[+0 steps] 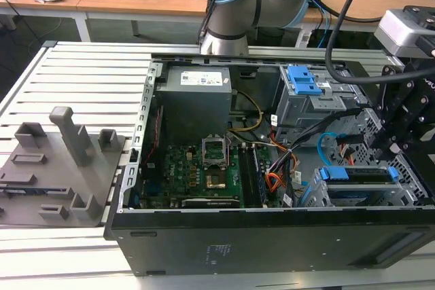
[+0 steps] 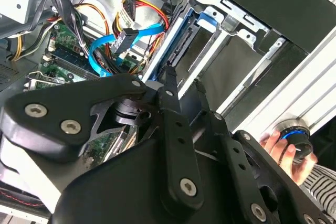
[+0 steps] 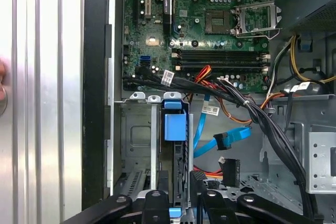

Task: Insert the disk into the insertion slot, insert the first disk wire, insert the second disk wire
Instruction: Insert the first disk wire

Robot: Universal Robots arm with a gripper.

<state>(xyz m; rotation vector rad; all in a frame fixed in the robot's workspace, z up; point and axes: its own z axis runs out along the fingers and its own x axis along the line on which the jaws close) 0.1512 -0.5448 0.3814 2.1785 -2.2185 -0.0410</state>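
Right at my wrist, my gripper (image 2: 185,81) has its fingers apart with a narrow gap between them, and I see nothing clamped there. In the first wrist view the two fingertips (image 3: 161,182) sit on either side of the line of the disk's upper edge. I cannot tell whether they touch it.

Just beyond them the disk (image 3: 175,125) stands on edge inside the insertion slot (image 3: 136,140), with its bright blue carrier showing at the mouth of the bay. In the exterior view my gripper hangs directly over the slot, near one end of the carrier.

Beside the slot, on its open side, the first disk wire (image 3: 230,171) ends in a dark plug that lies apart from the disk, with red and orange strands trailing from it. Just past that, a little farther from the slot, the second disk wire (image 3: 233,136) curves in a light-blue loop, and its plug is also clear of the disk.

Farther from the slot lies the green motherboard (image 3: 210,19), with a thick bundle of black cables (image 3: 262,119) crossing between it and the slot.

On the other side of the slot, beyond the black case wall (image 3: 97,103), a person's hand (image 2: 275,148) rests on a round knob (image 2: 294,136).
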